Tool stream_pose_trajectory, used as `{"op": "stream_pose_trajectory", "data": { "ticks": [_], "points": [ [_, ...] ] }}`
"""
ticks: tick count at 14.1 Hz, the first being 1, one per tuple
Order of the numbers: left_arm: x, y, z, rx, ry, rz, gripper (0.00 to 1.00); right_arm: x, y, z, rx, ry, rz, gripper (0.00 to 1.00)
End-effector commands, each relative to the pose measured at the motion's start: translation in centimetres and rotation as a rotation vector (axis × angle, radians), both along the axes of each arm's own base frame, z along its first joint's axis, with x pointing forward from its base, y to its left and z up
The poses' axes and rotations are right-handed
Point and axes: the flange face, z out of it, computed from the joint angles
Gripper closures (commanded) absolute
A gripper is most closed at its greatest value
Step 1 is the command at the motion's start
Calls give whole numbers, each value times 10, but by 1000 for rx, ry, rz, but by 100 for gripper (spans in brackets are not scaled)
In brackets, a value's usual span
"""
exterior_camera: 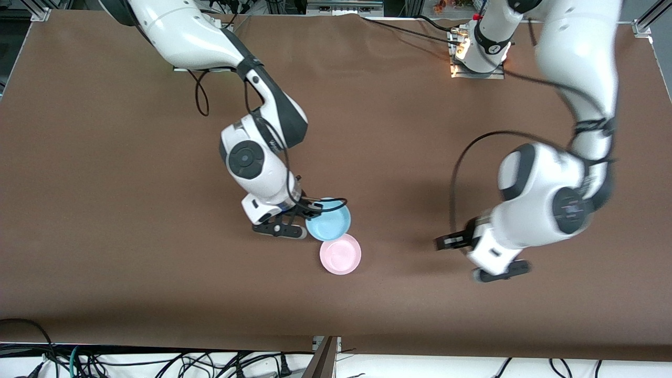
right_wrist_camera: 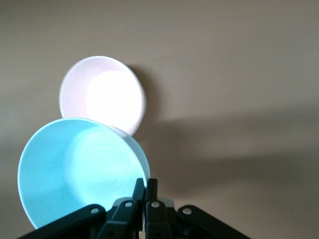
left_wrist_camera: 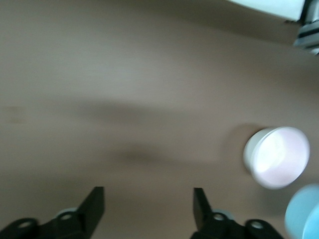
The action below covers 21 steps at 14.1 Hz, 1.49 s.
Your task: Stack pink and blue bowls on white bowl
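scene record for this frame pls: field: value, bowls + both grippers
blue bowl: rim pinched by the right gripper, overlapping the pink bowl's rim
pink bowl: in the white bowl, nearer the front camera than the blue bowl
white bowl: under the pink bowl
right gripper: shut on the blue bowl's rim
left gripper: open, empty, over bare table toward the left arm's end

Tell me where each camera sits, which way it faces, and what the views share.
Front view: high across the table, facing both arms; right claw pinches the blue bowl by its rim, beside the pink bowl; left claw is over bare table.
Left wrist view: looks past its open fingers at the table.
Right wrist view: looks past shut fingers on the rim.
Shared: all three views show both bowls; the white bowl is under the pink one.
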Motion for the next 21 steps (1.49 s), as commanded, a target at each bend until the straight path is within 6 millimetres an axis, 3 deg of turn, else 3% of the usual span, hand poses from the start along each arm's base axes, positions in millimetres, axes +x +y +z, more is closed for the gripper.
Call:
{"op": "stream_pose_trajectory", "data": {
  "ticks": [1, 3, 5, 11, 14, 21],
  "points": [
    [-29, 63, 46, 53, 32, -121, 0, 31, 4, -19, 49, -84, -38, 100],
    [-41, 109, 76, 52, 49, -155, 0, 43, 8, -37, 75, -131, -47, 100],
    [-53, 136, 100, 67, 45, -153, 0, 48, 11, -38, 90, -157, -47, 100],
    [-100, 165, 167, 128, 61, -195, 0, 50, 9, -65, 84, -191, -4, 100],
    [-109, 168, 162, 153, 103, -205, 0, 48, 10, -67, 80, -184, 4, 100],
    [-111, 165, 161, 152, 108, -203, 0, 42, 13, -70, 59, -134, 18, 100]
  ]
}}
